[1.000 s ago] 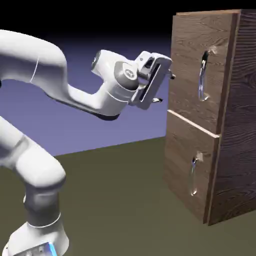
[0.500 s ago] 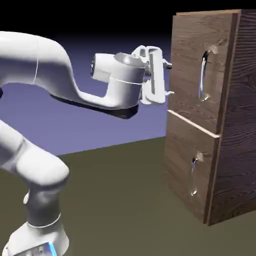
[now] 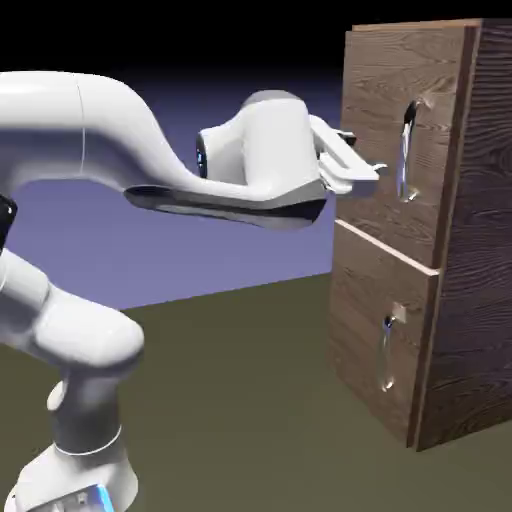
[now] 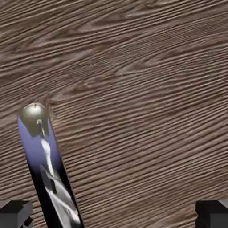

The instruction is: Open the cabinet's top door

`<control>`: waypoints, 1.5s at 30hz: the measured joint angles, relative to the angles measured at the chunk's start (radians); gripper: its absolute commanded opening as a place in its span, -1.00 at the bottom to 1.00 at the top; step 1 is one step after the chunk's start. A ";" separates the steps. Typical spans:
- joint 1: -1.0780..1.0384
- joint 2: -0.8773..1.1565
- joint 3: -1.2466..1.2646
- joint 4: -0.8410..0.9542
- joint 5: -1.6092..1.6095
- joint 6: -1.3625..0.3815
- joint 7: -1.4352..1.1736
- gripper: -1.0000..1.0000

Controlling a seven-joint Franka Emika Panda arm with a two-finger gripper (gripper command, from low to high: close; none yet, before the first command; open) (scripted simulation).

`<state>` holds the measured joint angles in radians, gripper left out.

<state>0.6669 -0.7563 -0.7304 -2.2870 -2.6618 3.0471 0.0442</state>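
The arm (image 3: 150,170) reaches level, its gripper (image 3: 362,168) spread wide, empty.

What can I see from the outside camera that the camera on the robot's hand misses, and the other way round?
Only the exterior view shows the white arm, the whole cabinet, its lower door and the floor. Only the hand view shows the two grey fingertips standing wide apart, and the wood grain up close. Both show the top door and its silver handle, which the open gripper faces without holding.
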 measured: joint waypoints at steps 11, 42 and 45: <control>0.226 0.088 -0.184 0.164 -0.235 -0.029 -0.015 -1.00; -0.820 0.034 0.722 -0.155 0.282 -0.112 -0.015 -1.00; -0.913 -0.018 0.806 -0.196 0.412 -0.113 -0.086 -1.00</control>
<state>-0.2459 -0.7746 0.0759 -2.4832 -2.2497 2.9338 -0.0421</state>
